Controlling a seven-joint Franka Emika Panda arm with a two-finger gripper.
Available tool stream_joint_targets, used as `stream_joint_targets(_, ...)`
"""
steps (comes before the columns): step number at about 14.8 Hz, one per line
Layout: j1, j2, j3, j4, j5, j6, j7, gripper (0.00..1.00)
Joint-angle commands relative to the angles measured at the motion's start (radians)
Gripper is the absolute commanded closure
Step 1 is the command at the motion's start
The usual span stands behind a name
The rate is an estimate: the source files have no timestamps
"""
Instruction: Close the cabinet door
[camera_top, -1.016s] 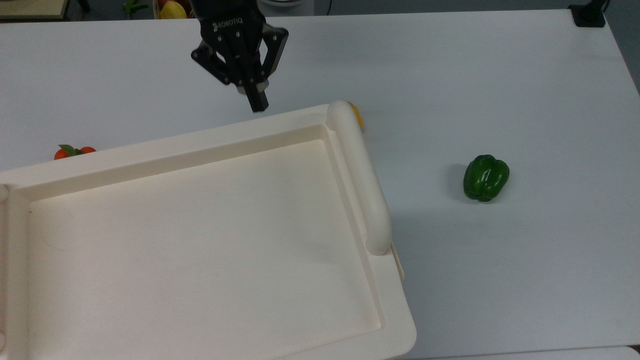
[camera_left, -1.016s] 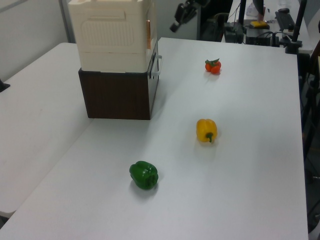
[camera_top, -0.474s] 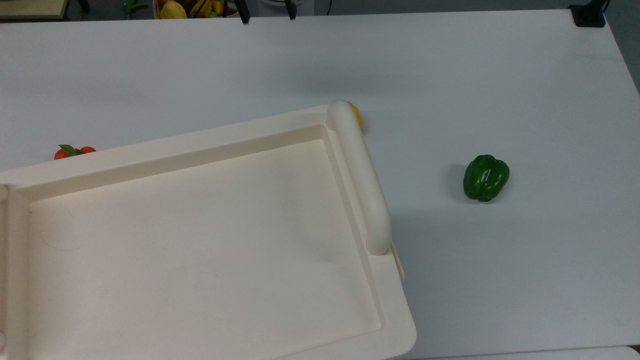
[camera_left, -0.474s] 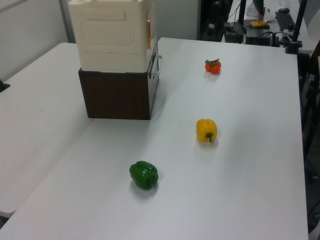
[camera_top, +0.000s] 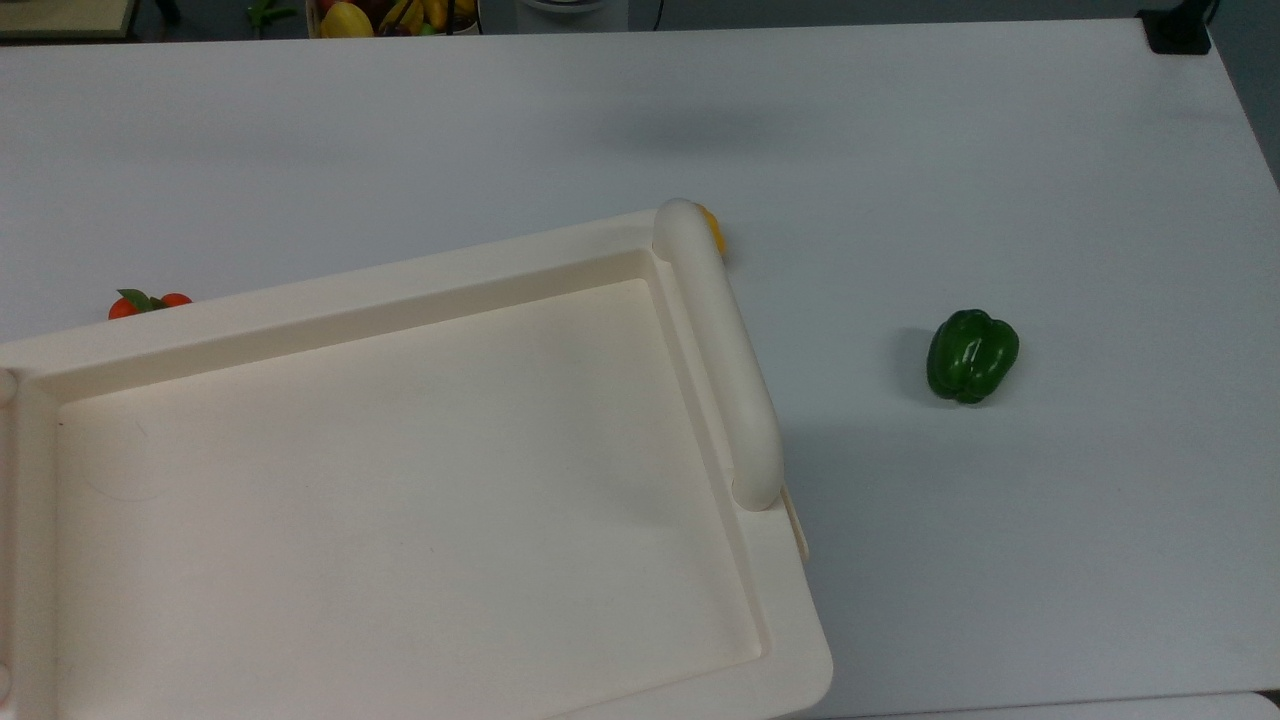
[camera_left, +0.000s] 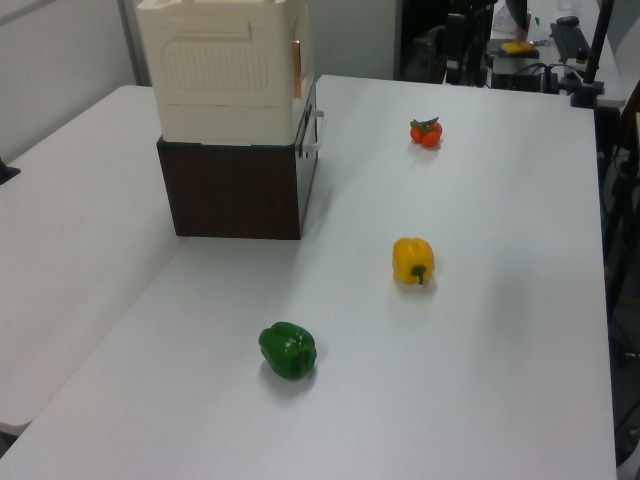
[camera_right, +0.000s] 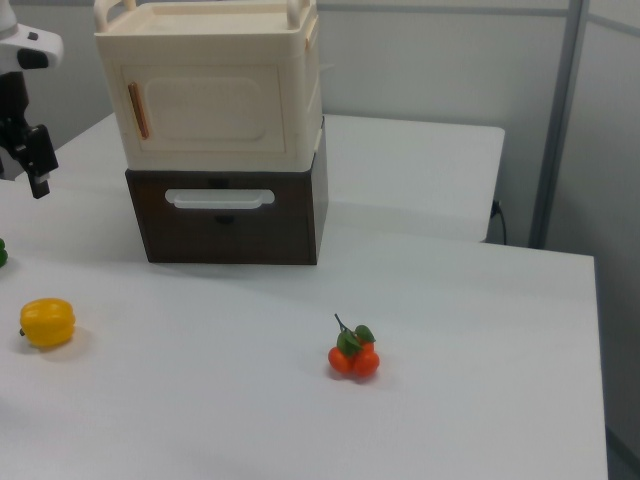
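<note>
The cabinet door (camera_right: 200, 108) sits flush with the cabinet (camera_right: 215, 40)

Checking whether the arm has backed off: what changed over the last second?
The gripper left the spot above the cabinet's far rim in the top view, retreating past the top view's upper edge. Nothing was grasped or released. The cabinet door stays flush; the green pepper, yellow pepper and tomatoes have not moved.
</note>
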Motion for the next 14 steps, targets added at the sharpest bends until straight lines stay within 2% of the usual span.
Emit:
stream_joint_targets(1, 0.011, 0.000, 0.000, -0.015, -0.053, -0.005, 0.021, 0.00)
stream_joint_targets(3, 0.011, 0.003, 0.000, -0.021, -0.073, 0.026, 0.007, 0.00)
stream_joint_targets(6, 0.011, 0.006, -0.009, -0.052, -0.085, 0.102, -0.128, 0.00)
stream_joint_targets(8, 0.007, 0.005, -0.011, -0.052, -0.085, 0.100, -0.180, 0.00)
stream_joint_targets(14, 0.003, 0.005, -0.014, -0.048, -0.085, 0.104, -0.170, 0.00)
